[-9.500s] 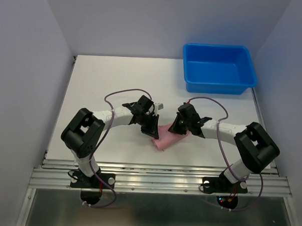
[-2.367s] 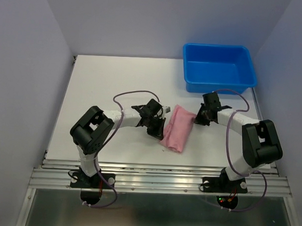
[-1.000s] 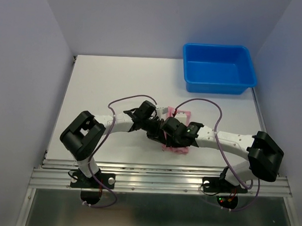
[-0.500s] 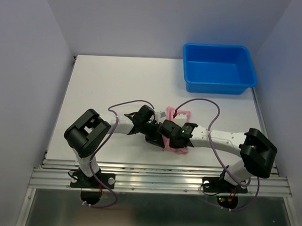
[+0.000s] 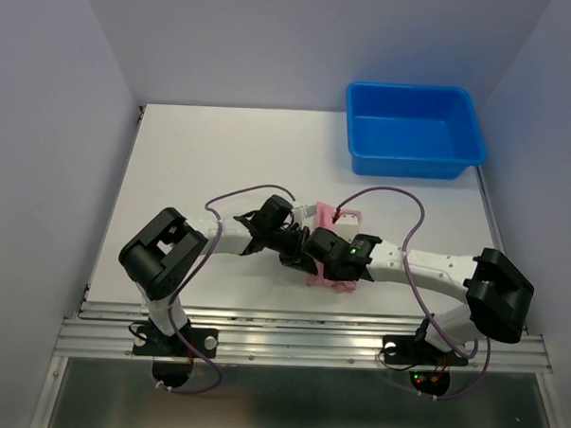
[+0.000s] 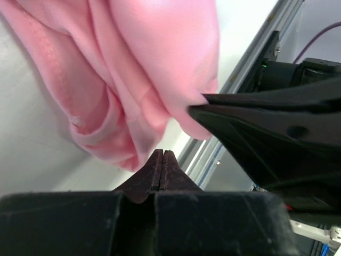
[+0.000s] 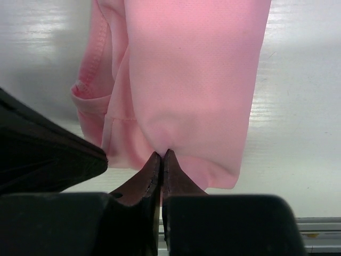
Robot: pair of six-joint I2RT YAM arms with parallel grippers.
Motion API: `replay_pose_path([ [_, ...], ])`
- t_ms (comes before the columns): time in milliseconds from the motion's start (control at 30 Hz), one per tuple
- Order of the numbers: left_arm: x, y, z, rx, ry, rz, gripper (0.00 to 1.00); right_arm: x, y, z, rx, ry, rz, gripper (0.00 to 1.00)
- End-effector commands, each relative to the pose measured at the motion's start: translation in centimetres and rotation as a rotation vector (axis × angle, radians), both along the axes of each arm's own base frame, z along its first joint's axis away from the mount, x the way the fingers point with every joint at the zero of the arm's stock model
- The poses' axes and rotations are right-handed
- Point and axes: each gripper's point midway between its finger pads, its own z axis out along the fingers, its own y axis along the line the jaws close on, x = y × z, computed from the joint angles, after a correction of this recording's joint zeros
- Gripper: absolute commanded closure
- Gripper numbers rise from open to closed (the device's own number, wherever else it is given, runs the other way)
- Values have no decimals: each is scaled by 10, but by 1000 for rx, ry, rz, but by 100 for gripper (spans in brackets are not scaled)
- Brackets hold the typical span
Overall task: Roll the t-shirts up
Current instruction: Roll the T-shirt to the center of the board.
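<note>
Top view: folded pink t-shirt (image 5: 338, 279) lies toward the near edge of the white table (image 5: 202, 163), mostly hidden under both wrists. Left gripper (image 5: 299, 258) and right gripper (image 5: 325, 265) meet over it. Rigid blue tub (image 5: 411, 166) sits well apart, in the far right corner.

Left wrist: jaws pressed together, tips at the bundle's lower edge. Whether any cloth is caught, cannot tell. Soft rounded folds, stitched hem.

Right wrist: jaws clenched on a puckered fold of thin, fine-knit fabric.
</note>
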Motion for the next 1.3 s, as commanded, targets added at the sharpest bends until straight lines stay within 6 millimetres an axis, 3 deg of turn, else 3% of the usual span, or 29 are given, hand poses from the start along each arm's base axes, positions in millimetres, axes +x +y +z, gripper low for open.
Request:
replay_pose_path([
  [0, -5, -2, -20, 4, 32, -16, 100, 6, 3, 14, 33, -52, -15, 99],
  [200, -7, 2, -39, 42, 65, -8, 100, 11, 11, 23, 45, -65, 1, 99],
  [567, -10, 2, -42, 36, 77, -10, 100, 20, 29, 32, 60, -75, 19, 99],
  [867, -12, 3, -34, 15, 69, -14, 100, 10, 38, 7, 69, 2, 64, 99],
  [1267, -14, 10, -38, 26, 75, -18, 100, 11, 19, 20, -25, -19, 103, 99],
])
